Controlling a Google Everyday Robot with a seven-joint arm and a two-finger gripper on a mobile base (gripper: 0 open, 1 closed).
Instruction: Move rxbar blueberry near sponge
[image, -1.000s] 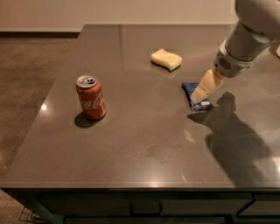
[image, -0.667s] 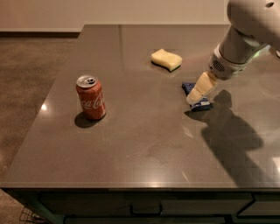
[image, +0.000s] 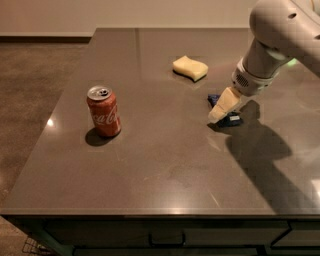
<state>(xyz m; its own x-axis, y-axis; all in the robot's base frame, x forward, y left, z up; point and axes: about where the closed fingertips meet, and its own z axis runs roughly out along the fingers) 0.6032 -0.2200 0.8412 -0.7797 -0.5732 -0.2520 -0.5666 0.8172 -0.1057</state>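
Note:
The rxbar blueberry (image: 231, 120) lies flat on the dark table, right of the middle, with its dark blue wrapper mostly covered by my gripper (image: 221, 109). The gripper is cream-coloured, reaches down from the white arm at the upper right, and sits right on the bar. The sponge (image: 190, 67), a pale yellow wavy block, lies farther back and to the left of the bar, about a bar's length away.
A red Coca-Cola can (image: 104, 111) stands upright at the left side of the table (image: 165, 170). The table's front edge runs along the bottom, with drawers below. The floor lies to the left.
The arm has swung a little to the left and down over the bar. The bar, sponge and can stay where they were.

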